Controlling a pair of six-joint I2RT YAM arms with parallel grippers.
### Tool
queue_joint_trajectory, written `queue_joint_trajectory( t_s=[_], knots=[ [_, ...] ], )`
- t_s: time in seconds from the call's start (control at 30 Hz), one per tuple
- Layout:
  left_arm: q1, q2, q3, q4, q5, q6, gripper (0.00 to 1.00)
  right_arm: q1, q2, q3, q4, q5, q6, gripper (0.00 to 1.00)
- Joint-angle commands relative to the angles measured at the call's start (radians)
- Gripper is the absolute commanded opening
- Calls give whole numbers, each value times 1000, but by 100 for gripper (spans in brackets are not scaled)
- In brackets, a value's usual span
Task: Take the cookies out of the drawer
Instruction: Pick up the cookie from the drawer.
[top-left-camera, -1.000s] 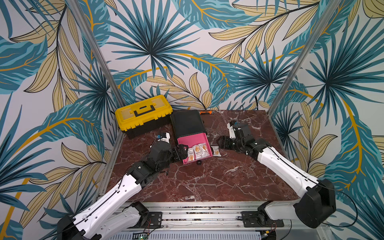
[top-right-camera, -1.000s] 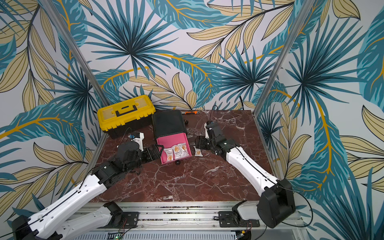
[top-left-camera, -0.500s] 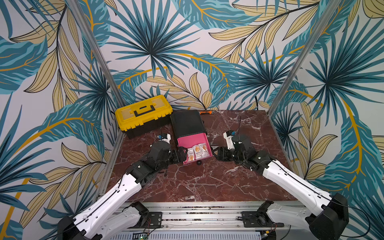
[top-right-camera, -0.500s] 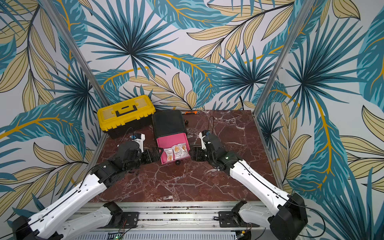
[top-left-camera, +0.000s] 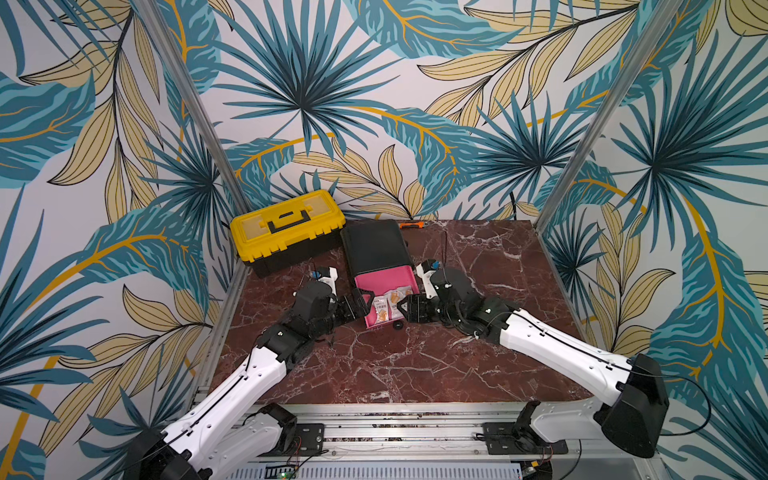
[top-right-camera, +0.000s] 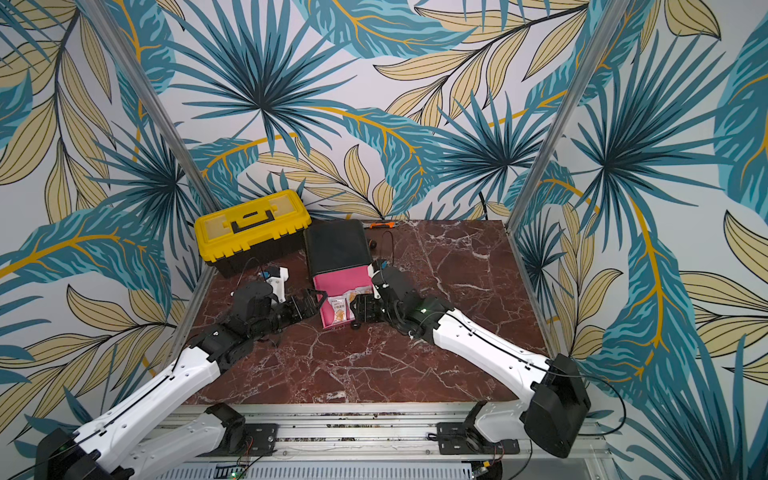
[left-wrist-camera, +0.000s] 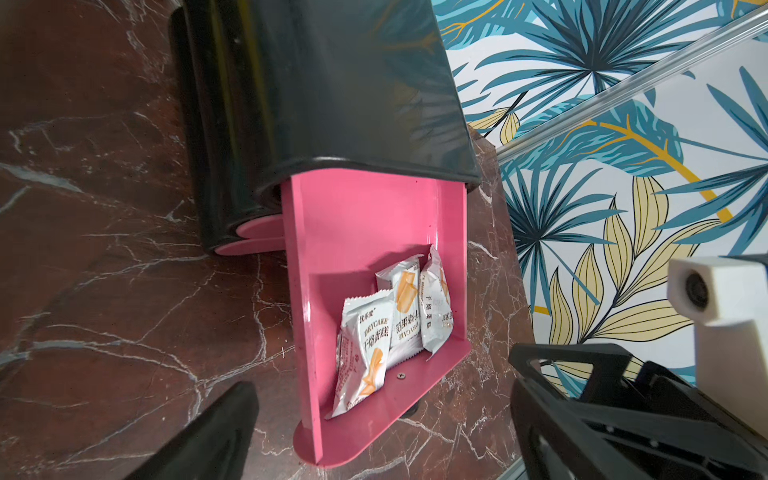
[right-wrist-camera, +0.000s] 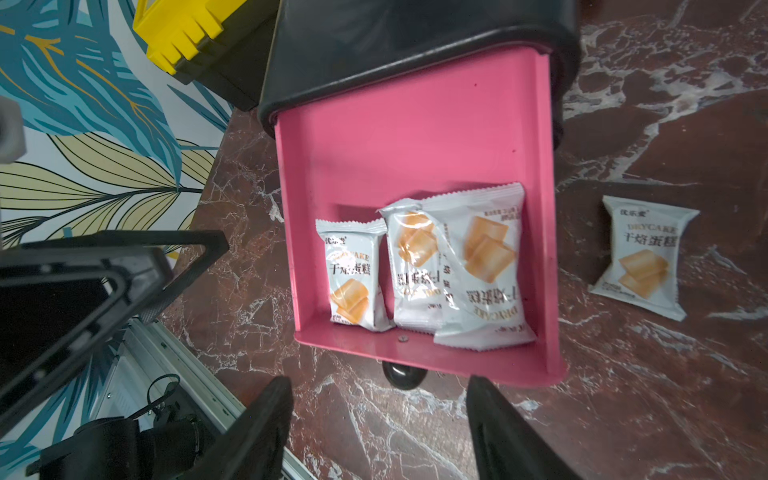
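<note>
A pink drawer (top-left-camera: 382, 278) (top-right-camera: 340, 278) stands pulled out of a black cabinet (top-left-camera: 374, 245). Three white cookies packets (right-wrist-camera: 415, 270) (left-wrist-camera: 365, 345) lie at its front end, small in both top views (top-left-camera: 384, 305) (top-right-camera: 338, 309). A fourth white packet (right-wrist-camera: 642, 257) lies on the table beside the drawer; my right arm hides it from above. My left gripper (top-left-camera: 359, 301) (top-right-camera: 313, 303) (left-wrist-camera: 382, 419) is open at the drawer's left front corner. My right gripper (top-left-camera: 405, 309) (top-right-camera: 359, 307) (right-wrist-camera: 380, 399) is open and empty, just before the drawer's front and its black knob (right-wrist-camera: 403, 374).
A yellow toolbox (top-left-camera: 286, 226) stands at the back left, touching the cabinet's left side. A small orange tool (top-left-camera: 411, 225) lies at the back wall. Metal posts and papered walls close the table (top-left-camera: 415, 365) on three sides.
My right gripper has swung from the table right of the drawer, where the loose packet lies, leftward and nearer to the drawer's front corner. The left gripper has barely shifted.
</note>
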Motion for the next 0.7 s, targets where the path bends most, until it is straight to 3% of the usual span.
queue_joint_trajectory(
  t_s=[0.0,0.2,0.43,0.67],
  knots=[
    [26,-79,-43,10,-14,-8,100,49,53,47,-11,68,2,70],
    [100,-146,-53,-91,22,6,100,89,169,117,-22,96,-5,70],
    [105,-164,-78,-102,38,0,100,109,278,194,-73,194,-33,69],
    [107,-202,-96,-127,24,4,100,118,366,241,-70,203,-38,67]
  ],
)
